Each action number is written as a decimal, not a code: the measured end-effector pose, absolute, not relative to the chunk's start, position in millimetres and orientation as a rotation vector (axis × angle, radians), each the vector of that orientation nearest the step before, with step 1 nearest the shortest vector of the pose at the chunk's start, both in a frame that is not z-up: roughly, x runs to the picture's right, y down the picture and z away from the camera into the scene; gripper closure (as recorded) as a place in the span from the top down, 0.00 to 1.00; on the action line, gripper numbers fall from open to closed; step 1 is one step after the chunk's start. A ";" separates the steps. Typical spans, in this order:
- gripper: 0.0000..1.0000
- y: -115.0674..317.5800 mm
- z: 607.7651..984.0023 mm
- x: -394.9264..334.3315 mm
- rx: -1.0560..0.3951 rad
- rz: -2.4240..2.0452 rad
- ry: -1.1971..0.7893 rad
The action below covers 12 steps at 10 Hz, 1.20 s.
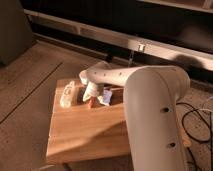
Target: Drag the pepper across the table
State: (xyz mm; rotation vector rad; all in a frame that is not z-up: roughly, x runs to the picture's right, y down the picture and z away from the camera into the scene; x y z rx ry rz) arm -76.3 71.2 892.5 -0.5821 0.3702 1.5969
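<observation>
Reaching down from a thick white robot arm (150, 105) that fills the right foreground, the claw (91, 99) points at the far part of a light-brown wooden counter (85, 135) made of glued planks. Its fingers are spread, not pinching anything. The pepper (90, 105), a tiny red-orange rounded object, sits on the counter right at the claw's tips, on the side nearer the camera. It is partly hidden by the claw, so whether a finger touches it cannot be told.

Just to the left of the claw in the view lies a pale cream, elongated lumpy item (66, 94), running from the far edge of the counter toward the camera, apart from the pepper. Just to the right of the claw lies a small grey-blue rectangular block (106, 98), close beside the pepper.

In front of the claw, the near half of the counter shows bare wood in warm light. The counter stands on a speckled brown floor (30, 80). Beyond the claw, a pale horizontal rail (100, 34) crosses a dark wall. Dark cables (196, 114) loop on the floor, well to the right of the claw.
</observation>
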 end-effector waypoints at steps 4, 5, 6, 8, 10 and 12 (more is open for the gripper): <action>0.65 81.5 897.9 -78.3 -0.549 1.595 0.408; 0.65 83.7 900.2 -77.8 -0.549 1.598 0.419; 0.65 86.7 905.5 -74.2 -0.546 1.606 0.442; 0.65 87.7 915.9 -66.0 -0.541 1.625 0.479; 0.65 85.0 928.0 -56.4 -0.539 1.657 0.513; 0.65 82.1 936.7 -57.2 -0.542 1.661 0.528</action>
